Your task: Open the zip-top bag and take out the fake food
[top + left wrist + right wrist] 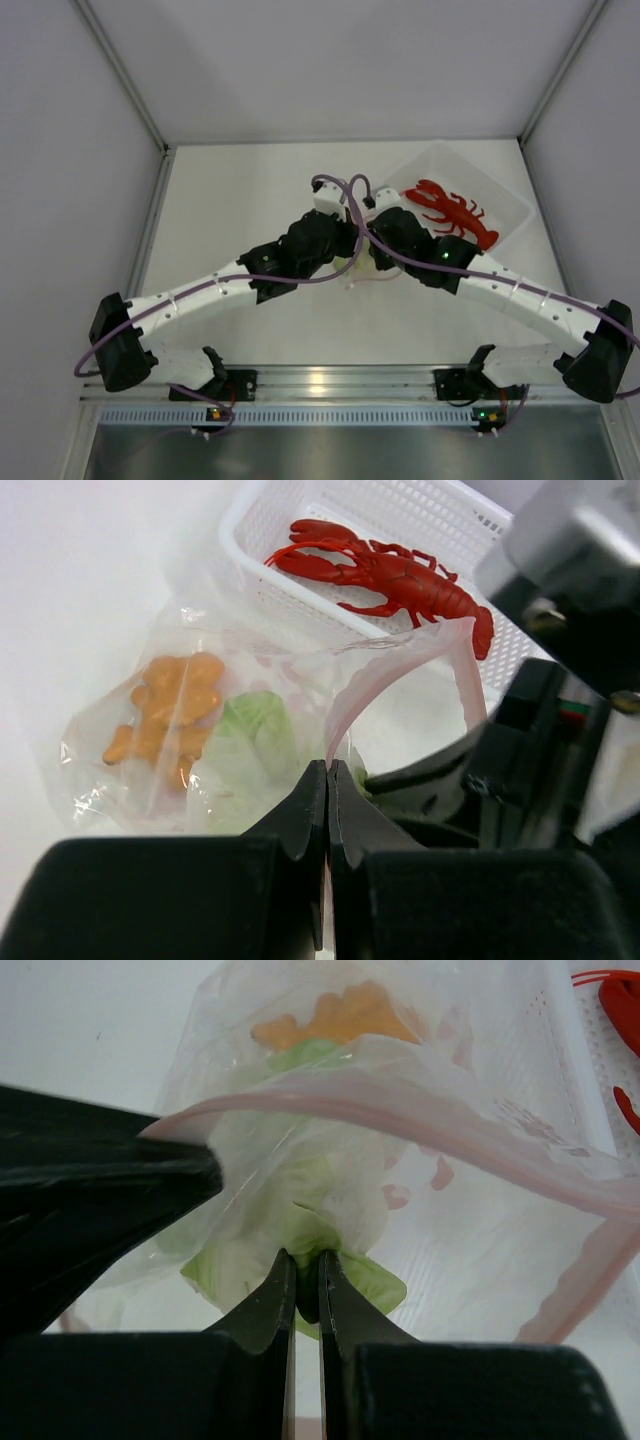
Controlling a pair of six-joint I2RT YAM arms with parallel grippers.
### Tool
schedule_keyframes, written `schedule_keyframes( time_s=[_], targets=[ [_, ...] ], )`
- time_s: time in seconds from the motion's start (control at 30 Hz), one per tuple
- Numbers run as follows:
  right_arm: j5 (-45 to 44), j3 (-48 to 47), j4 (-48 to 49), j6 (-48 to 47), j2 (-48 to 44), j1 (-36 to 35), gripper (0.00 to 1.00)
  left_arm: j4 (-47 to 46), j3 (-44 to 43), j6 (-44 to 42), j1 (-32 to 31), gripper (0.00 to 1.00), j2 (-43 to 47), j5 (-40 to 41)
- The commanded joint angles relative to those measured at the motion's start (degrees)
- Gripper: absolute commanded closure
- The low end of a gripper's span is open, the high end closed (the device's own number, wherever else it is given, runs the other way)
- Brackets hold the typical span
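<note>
**Desk:** What did you have on the left side?

**Me:** My left gripper (328,772) was pressed fully shut on one lip of the zip-top bag (290,670) — right on the pink zip strip (400,1090). That lip stood up in an arch, so the mouth gaped.

**Desk:** And the right?

**Me:** My right gripper (303,1260) was all but closed. Its tips pinched the edge of the green-and-white leafy piece (365,1282) at the bag's mouth.

**Desk:** Where was everything else?

**Me:** The bag was held up over the white table (240,200) between my two arms, just beside the white basket (262,575). The orange piece (165,715) sat inside the bag, toward its closed end beyond the leaf. The red lobster (395,575) lay in the basket — outside the bag.
</note>
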State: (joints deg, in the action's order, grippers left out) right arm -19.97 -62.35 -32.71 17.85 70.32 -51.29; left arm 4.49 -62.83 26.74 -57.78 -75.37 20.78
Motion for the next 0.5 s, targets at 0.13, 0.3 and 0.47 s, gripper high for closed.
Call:
schedule_keyframes(
  time_s=[0.13,0.3,0.47],
  targets=[
    [-6.66,-6.73,-7.09,1.05,-4.49,-6.62,1.00,-2.82,0.51,5.86,-1.90,1.00,-2.06,8.13],
    [-8.51,-7.27,-10.44,1.40,-6.77,-7.60,1.00,-2.82,2.70,8.41,-2.60,1.00,-0.66,14.02],
    [-10.96,-7.88,-14.83,1.49,-8.71,-7.69,1.00,-2.91,4.20,8.85,-2.69,1.00,0.49,16.14]
  ],
)
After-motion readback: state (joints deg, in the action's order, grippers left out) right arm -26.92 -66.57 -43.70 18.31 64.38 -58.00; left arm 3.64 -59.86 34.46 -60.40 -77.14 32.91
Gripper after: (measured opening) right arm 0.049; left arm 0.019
